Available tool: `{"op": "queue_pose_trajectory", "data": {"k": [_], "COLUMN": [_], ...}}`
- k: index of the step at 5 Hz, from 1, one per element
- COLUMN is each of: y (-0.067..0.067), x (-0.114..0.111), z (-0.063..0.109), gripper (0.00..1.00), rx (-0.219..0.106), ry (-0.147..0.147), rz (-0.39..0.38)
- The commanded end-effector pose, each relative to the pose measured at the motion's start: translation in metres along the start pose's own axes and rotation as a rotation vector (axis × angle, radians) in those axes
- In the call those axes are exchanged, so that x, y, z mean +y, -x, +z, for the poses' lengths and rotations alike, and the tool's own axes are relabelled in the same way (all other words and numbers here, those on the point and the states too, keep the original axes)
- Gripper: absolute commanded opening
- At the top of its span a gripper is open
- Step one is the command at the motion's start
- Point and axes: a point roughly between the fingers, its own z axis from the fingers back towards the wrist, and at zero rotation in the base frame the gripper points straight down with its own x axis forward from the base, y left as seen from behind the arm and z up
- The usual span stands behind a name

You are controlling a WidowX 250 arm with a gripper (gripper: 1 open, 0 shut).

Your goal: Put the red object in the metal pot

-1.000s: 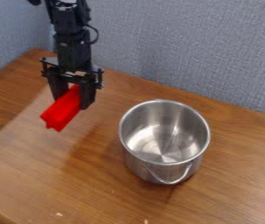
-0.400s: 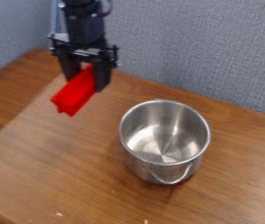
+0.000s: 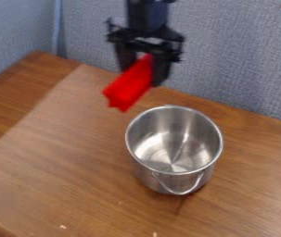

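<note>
Nearest the camera, the wooden table (image 3: 56,167) shows bare boards along its front and left side, with its left edge running diagonally up toward the back corner. On the right half stands the metal pot (image 3: 173,148), upright and open-mouthed, nothing visible inside, its thin wire handle hanging against the near wall. Nothing else sits on the wood around it, so the surface to the left of the pot is open.

Above and just behind the pot's left rim hangs the red object (image 3: 130,81), tilted, lower end toward the camera, clear of the table and not touching the pot. The gripper (image 3: 146,63) points down and is clamped on the block's upper end, its black fingers on either side of it.

A second ago the block and gripper were low over the left part of the table, well apart from the pot; they have since risen and travelled right, and the block now sits close to the pot's mouth. The pot has not shifted.

Behind, a grey-blue wall (image 3: 242,56) closes off the table's far edge.
</note>
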Motion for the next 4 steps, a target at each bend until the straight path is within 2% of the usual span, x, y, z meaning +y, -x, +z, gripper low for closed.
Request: {"op": "queue_pose_trajectory", "data": {"k": [1, 2, 4], "y": [-0.014, -0.017, 0.005], "x": [-0.023, -0.038, -0.041], "z": [0.018, 0.015, -0.006], "gripper": [0.00, 0.00, 0.00], "rx": [-0.048, -0.038, 0.029], "ry": [-0.013, -0.010, -0.022], "rz": [-0.065, -0.104, -0.124]}}
